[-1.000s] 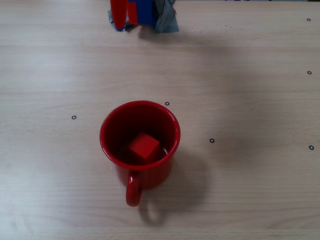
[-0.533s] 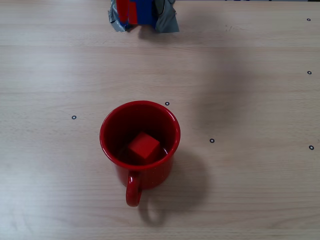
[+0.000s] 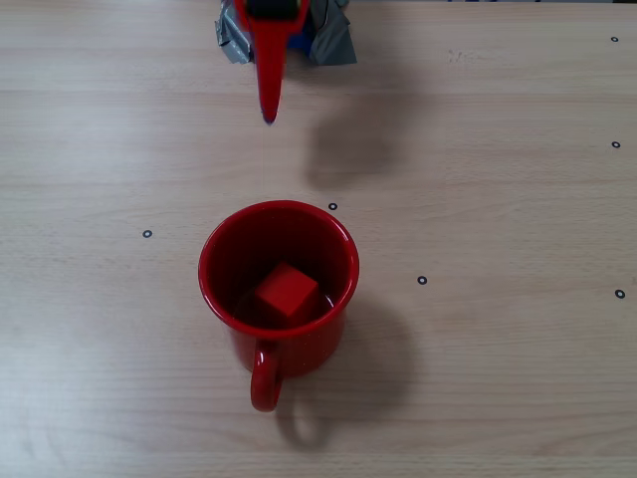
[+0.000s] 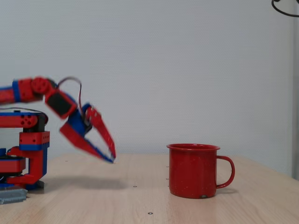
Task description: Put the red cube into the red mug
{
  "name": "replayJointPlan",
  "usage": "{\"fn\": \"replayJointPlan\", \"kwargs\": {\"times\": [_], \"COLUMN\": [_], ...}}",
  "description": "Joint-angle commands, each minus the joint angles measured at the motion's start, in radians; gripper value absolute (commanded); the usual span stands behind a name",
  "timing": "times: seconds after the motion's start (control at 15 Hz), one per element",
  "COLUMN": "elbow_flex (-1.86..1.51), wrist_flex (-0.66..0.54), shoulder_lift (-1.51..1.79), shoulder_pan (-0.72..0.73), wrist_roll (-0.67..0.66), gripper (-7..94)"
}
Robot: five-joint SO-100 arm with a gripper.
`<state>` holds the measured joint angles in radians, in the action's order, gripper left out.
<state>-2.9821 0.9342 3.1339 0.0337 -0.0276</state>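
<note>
The red mug [image 3: 231,261] stands upright on the wooden table, its handle pointing to the picture's bottom. In the top-down fixed view the red cube [image 3: 285,293] lies inside it on the bottom, slightly tilted. The side fixed view shows the red mug [image 4: 192,170] with its handle to the right, and the cube is hidden behind its wall. My gripper [image 3: 269,116] reaches in from the top edge, well apart from the mug. From the side, the gripper [image 4: 111,158] hangs above the table left of the mug, fingertips together, holding nothing.
The arm's base [image 4: 25,154] stands at the left, fixed with grey tape [image 3: 332,42]. Small black ring marks [image 3: 422,280] dot the table. A white wall lies behind, with a dark cable [image 4: 285,9] at the top right.
The gripper has come down and back towards the base and now points down the picture towards the mug. Mug and cube have not moved.
</note>
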Motion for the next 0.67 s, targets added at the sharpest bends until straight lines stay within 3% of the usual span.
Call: {"fn": "replayJointPlan", "kwargs": {"times": [0.0, 0.6], "elbow_flex": [-0.072, -0.173], "wrist_flex": [-0.012, 0.012], "shoulder_lift": [0.1, 0.198], "shoulder_pan": [0.034, 0.069], "wrist_roll": [0.028, 0.034], "gripper": [0, 0]}}
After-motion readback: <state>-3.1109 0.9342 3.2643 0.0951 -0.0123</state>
